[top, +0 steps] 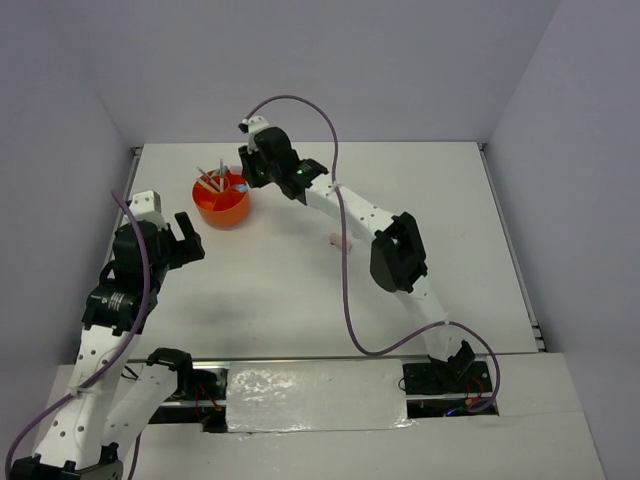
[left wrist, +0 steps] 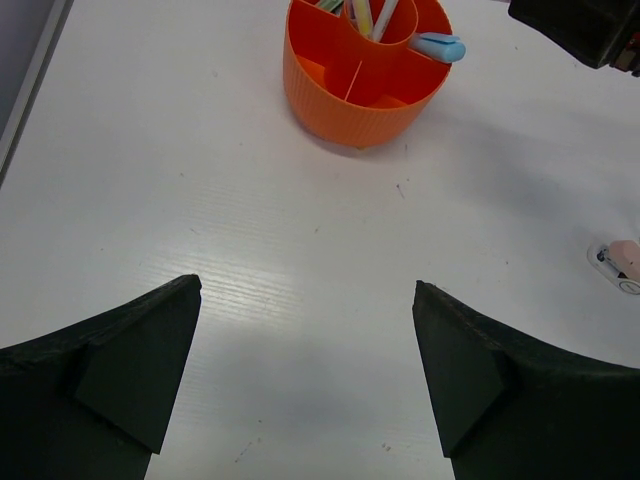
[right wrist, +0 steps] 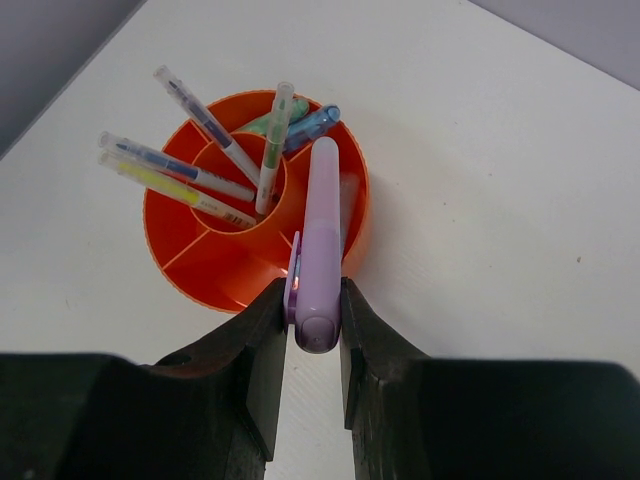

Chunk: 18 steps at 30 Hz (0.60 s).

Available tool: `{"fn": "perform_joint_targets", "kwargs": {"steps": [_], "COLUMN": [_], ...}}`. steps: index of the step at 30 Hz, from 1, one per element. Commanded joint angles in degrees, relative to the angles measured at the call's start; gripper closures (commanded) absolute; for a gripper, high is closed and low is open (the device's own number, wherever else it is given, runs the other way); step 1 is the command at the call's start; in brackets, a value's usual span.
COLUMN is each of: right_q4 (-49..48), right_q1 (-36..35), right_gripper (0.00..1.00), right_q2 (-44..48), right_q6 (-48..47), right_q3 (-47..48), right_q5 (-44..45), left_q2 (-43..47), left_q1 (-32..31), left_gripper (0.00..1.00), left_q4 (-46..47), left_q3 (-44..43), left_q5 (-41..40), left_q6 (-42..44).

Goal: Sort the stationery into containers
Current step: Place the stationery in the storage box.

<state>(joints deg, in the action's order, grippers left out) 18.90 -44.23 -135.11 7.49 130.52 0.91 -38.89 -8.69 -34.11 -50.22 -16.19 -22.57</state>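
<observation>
The round orange organizer [top: 225,212] stands at the far left of the table. Several thin pens [right wrist: 205,175] lean in its central ring, and a green and a blue marker [right wrist: 305,122] lie in an outer compartment. My right gripper [right wrist: 313,300] is shut on a purple marker [right wrist: 322,230], held lengthwise over the organizer's [right wrist: 200,275] right side, and it also shows in the top view [top: 248,180]. My left gripper [left wrist: 307,288] is open and empty above bare table, near the organizer [left wrist: 350,115]. A pink eraser [top: 340,241] lies mid-table.
The eraser [left wrist: 627,258] lies at the right edge of the left wrist view with a small clear item [left wrist: 606,258] beside it. The right arm [top: 400,255] stretches diagonally across the table. Walls close the back and sides.
</observation>
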Motion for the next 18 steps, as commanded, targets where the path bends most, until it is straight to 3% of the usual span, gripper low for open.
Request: {"fn": "perform_joint_targets", "kwargs": {"steps": [1, 8, 18], "right_q4": [-1.1, -0.9, -0.3], "right_q1": [-0.2, -0.3, -1.3], "right_gripper": [0.86, 0.83, 0.67], "right_q2": [-1.3, -2.4, -2.8], "right_q6": [-1.2, -1.6, -2.9], "right_q3": [3.2, 4.3, 4.8], "right_q5": [-0.6, -0.6, -1.6], "left_q2": [0.6, 0.5, 0.5], "left_q1": [0.3, 0.3, 0.3], "left_gripper": [0.01, 0.01, 0.01], "left_q4": [3.0, 3.0, 3.2], "left_q3": [-0.1, 0.0, 0.1], "left_q5": [0.7, 1.2, 2.1], "left_q6": [1.1, 1.2, 1.6]}}
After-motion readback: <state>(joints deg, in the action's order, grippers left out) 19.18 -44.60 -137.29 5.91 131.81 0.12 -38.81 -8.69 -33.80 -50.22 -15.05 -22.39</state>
